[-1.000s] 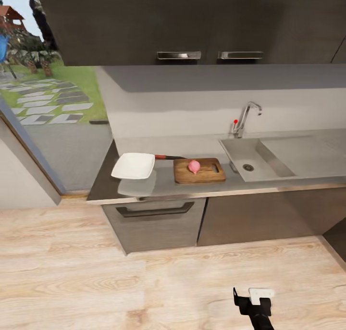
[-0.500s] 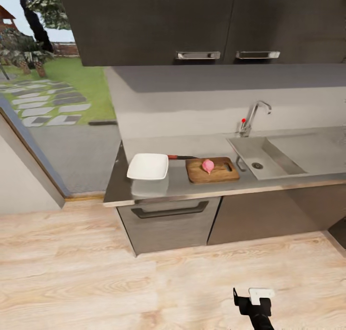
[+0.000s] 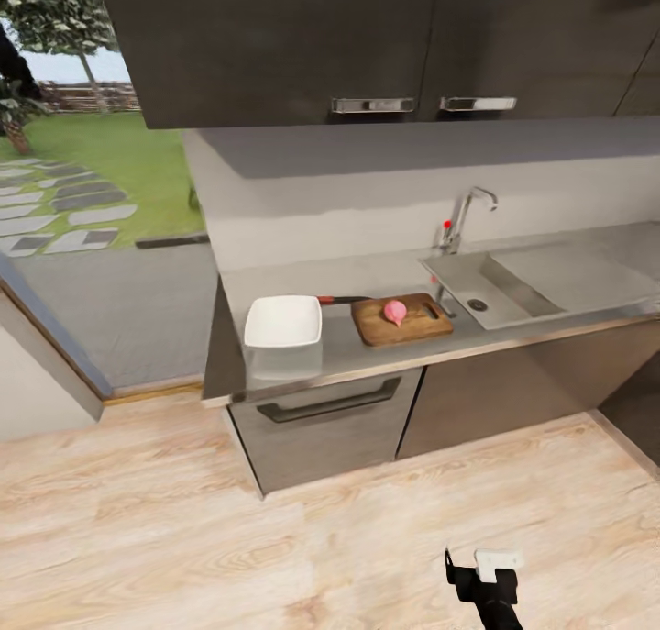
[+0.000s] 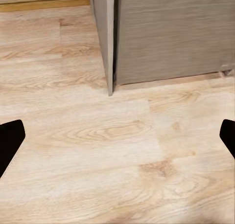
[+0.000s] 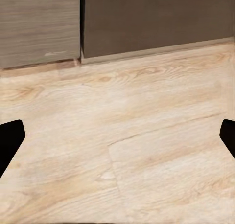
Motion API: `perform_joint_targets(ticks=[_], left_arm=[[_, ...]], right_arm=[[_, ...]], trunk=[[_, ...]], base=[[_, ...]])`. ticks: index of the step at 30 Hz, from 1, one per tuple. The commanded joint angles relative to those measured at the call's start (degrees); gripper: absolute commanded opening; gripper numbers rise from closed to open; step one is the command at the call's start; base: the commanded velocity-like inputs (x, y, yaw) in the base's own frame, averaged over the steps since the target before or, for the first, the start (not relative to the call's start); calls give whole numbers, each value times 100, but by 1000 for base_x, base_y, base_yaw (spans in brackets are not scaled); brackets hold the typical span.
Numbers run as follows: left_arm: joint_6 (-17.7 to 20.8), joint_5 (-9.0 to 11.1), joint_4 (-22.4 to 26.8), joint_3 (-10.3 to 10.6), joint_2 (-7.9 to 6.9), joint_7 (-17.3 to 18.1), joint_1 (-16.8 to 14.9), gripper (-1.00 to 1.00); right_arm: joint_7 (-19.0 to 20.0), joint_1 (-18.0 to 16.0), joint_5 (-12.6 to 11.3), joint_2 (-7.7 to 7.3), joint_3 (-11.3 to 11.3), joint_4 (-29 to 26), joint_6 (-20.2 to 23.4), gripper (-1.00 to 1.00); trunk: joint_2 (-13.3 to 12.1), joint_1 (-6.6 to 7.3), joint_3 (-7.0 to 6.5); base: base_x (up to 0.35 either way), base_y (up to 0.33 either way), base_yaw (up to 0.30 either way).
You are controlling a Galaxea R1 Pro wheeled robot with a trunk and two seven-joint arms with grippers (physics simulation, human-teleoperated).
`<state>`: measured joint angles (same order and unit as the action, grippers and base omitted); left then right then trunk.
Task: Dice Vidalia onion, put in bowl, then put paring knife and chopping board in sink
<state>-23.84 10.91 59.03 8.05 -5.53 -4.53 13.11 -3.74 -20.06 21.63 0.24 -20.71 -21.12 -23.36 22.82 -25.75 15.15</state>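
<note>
One onion (image 3: 395, 312) on chopping board (image 3: 403, 319)

The head camera stands back from the bench (image 3: 367, 277), high up, facing forward and down across the wooden floor (image 3: 183, 529) toward the cabinet fronts (image 3: 477, 387). Each wrist camera hangs low, aimed steeply at the floor close by. All three views share the floor and the cabinet bases.

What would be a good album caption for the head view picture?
From across the wooden floor: a pink onion on the chopping board, white bowl beside it, sink at the other end.
</note>
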Motion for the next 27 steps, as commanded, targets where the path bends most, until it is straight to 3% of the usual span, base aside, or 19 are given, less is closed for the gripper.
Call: perform_joint_targets(ticks=[1, 27], left_arm=[[-16, 25, 3, 30, -9, -47, 1, 100], [-23, 25, 10, 30, -18, -47, -2, 100]], right_arm=[[-30, -6, 60, 3, -21, 7, -20, 100], [-21, -6, 60, 3, -21, 11, -19, 100]], trunk=[[10, -3, 9], [10, -3, -46]], base=[[0, 315, -235], [0, 315, -244]])
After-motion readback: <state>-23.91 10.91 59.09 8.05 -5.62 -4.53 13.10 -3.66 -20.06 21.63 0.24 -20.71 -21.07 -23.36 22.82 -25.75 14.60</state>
